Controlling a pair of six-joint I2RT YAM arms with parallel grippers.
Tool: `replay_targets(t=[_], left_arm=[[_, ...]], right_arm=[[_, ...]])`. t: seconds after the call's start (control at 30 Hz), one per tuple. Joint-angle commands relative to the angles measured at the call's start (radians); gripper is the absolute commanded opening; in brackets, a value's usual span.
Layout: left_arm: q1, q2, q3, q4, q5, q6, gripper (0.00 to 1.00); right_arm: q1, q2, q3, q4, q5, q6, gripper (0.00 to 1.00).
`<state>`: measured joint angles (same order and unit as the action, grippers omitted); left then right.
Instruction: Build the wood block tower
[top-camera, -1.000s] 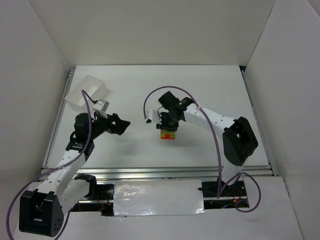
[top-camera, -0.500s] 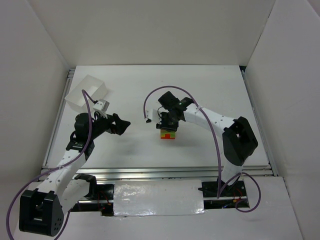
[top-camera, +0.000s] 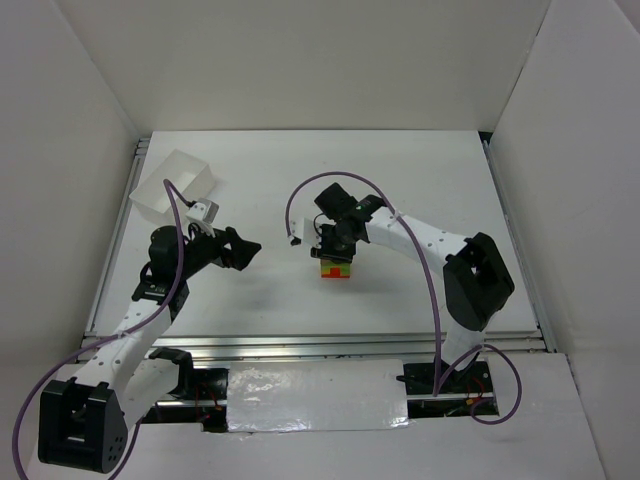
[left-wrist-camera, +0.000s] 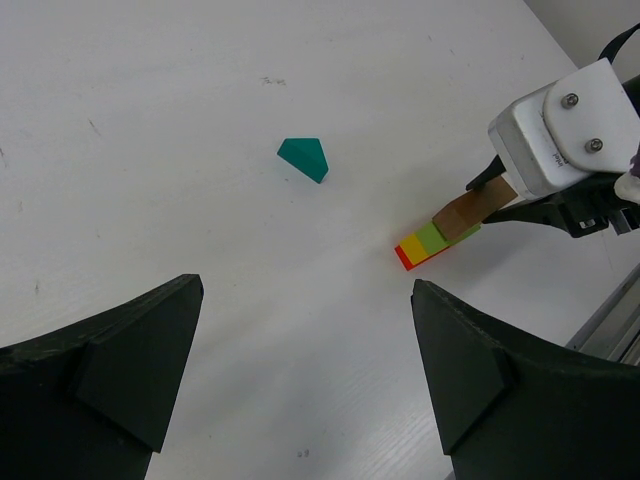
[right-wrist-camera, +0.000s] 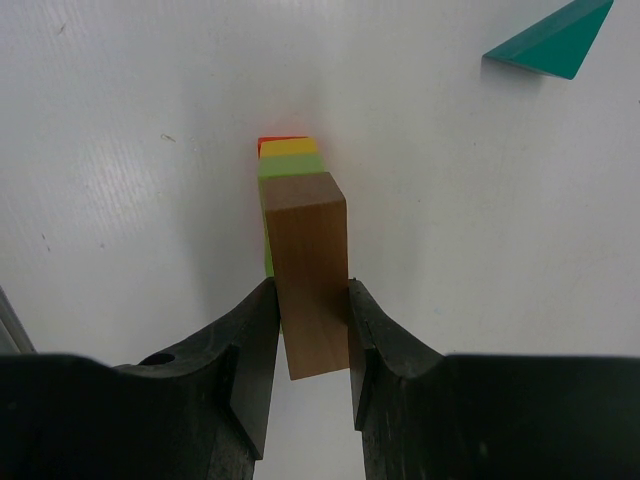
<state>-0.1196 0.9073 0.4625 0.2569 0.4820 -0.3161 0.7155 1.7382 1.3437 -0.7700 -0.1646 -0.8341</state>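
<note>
A small stack of red, yellow and green blocks (top-camera: 336, 270) stands at the table's middle; it also shows in the left wrist view (left-wrist-camera: 422, 246) and the right wrist view (right-wrist-camera: 287, 155). My right gripper (top-camera: 338, 250) (right-wrist-camera: 310, 292) is shut on a plain tan block (right-wrist-camera: 308, 255), held over the green top; I cannot tell if it touches. The tan block also shows in the left wrist view (left-wrist-camera: 468, 212). A teal peaked block (left-wrist-camera: 303, 159) (right-wrist-camera: 552, 38) lies alone on the table beyond the stack. My left gripper (top-camera: 245, 250) (left-wrist-camera: 308, 290) is open and empty, left of the stack.
A white rectangular box (top-camera: 180, 185) stands at the back left of the table. White walls enclose the table on three sides. A metal rail runs along the near edge (top-camera: 320, 345).
</note>
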Motion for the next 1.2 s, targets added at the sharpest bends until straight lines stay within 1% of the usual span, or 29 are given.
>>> replay_targets(t=[0.0,0.47,0.8,1.17], left_arm=[[0.001,-0.012,0.019,0.058,0.029,0.022,0.99],[0.0,-0.013,0.021,0.059,0.036,0.022,0.99],[0.001,-0.018,0.015,0.065,0.043,0.02,0.99],[0.0,-0.019,0.015,0.064,0.038,0.02,0.99]], right_arm=[[0.012,0.007,0.046,0.012,0.004,0.013,0.32],[0.015,0.0,0.032,0.014,0.025,0.013,0.33],[0.015,-0.002,0.031,0.014,0.013,0.016,0.33],[0.015,-0.002,0.023,0.02,0.013,0.016,0.36]])
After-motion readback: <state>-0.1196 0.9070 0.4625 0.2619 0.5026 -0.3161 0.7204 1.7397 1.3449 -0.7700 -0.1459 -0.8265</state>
